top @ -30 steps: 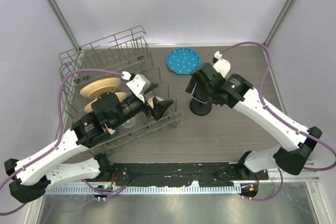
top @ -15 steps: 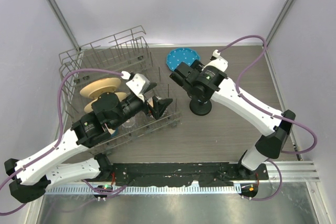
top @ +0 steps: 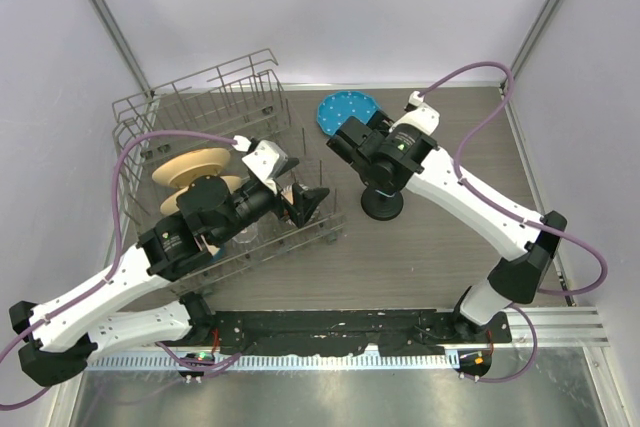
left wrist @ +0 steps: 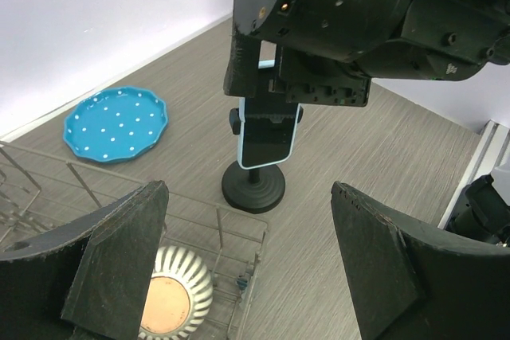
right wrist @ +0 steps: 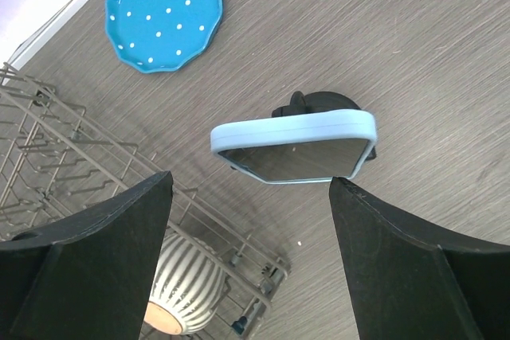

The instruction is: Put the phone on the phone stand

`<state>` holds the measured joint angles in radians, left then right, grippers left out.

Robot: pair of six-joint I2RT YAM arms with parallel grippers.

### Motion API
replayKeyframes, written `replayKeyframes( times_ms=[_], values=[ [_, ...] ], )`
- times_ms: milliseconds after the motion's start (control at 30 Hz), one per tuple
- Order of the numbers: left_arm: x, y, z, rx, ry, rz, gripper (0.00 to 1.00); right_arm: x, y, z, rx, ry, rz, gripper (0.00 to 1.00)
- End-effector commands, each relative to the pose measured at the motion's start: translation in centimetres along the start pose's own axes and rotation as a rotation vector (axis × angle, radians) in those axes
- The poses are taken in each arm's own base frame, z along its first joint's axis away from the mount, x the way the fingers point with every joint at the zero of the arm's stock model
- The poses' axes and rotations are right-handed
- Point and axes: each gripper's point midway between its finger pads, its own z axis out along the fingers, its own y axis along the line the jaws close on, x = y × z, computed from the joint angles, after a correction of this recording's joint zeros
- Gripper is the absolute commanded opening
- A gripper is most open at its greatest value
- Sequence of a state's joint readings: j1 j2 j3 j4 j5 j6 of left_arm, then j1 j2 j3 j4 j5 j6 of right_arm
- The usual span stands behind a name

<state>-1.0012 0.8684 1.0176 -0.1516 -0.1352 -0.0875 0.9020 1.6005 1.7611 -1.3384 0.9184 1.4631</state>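
while both my claws hang spread above it, the table [top: 430, 247] shows a matte grey-brown wood grain running across a flat top. on its left the rack [top: 200, 97] is a grid of thin grey metal rods, with round tan plates [top: 190, 169] standing on edge inside it. my left claw [left wrist: 249, 187] hangs over the rack's edge, its black wedge-shaped jaws wide apart and pinching nothing. my right claw [right wrist: 251, 181] hangs right over the phone [left wrist: 268, 134], one jaw on either side, both clear of it. the blue plate [top: 345, 115] lies flat by the far wall: round, glossy, with a scalloped rim and white dots. the phone is a flat rectangle with rounded corners, a glossy black screen and a light blue edge. it stands on end in the cradle of the stand [left wrist: 253, 189], and my right claw hides its top from the left wrist. the stand is matte black, a round disc base under a thin post. a ribbed white cup [right wrist: 179, 280] with a tan inside sits in the rack.
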Motion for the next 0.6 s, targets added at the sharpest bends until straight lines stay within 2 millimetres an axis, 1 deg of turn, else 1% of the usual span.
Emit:
replayKeyframes(
  times_ms=[0, 67, 100, 167, 367, 433, 467, 533, 567],
  values=[
    [-0.6, 0.0, 0.0, 0.0, -0.021, 0.008, 0.87, -3.1, -4.6, -1.0, 0.076, -0.087, -0.15, 0.85],
    [-0.3, 0.0, 0.1, 0.0, -0.013, 0.009, 0.87, -3.2, -4.7, -0.7, 0.08, -0.107, -0.179, 0.85],
    [-0.3, 0.0, 0.2, -0.002, -0.012, 0.011, 0.87, -3.2, -4.2, -0.4, 0.072, -0.115, -0.176, 0.85],
    [-0.1, 0.0, 0.3, -0.004, -0.006, 0.012, 0.87, -3.3, -4.0, 0.0, 0.073, -0.119, -0.202, 0.85],
    [0.1, 0.2, 0.4, -0.013, 0.0, 0.019, 0.87, -3.9, -5.3, 1.2, 0.144, -0.149, -0.23, 0.85],
    [0.0, 0.1, 0.4, -0.007, -0.001, 0.018, 0.87, -4.1, -5.2, 1.3, 0.132, -0.155, -0.213, 0.85],
    [0.2, 0.1, 0.4, -0.006, 0.003, 0.018, 0.87, -3.8, -5.4, 1.5, 0.134, -0.149, -0.239, 0.85],
    [0.1, 0.0, 0.5, -0.004, 0.002, 0.014, 0.87, -3.7, -5.0, 1.8, 0.113, -0.14, -0.213, 0.85],
    [0.1, 0.0, 0.4, -0.004, 0.0, 0.014, 0.87, -3.5, -5.2, 2.0, 0.112, -0.137, -0.21, 0.85]
  ],
)
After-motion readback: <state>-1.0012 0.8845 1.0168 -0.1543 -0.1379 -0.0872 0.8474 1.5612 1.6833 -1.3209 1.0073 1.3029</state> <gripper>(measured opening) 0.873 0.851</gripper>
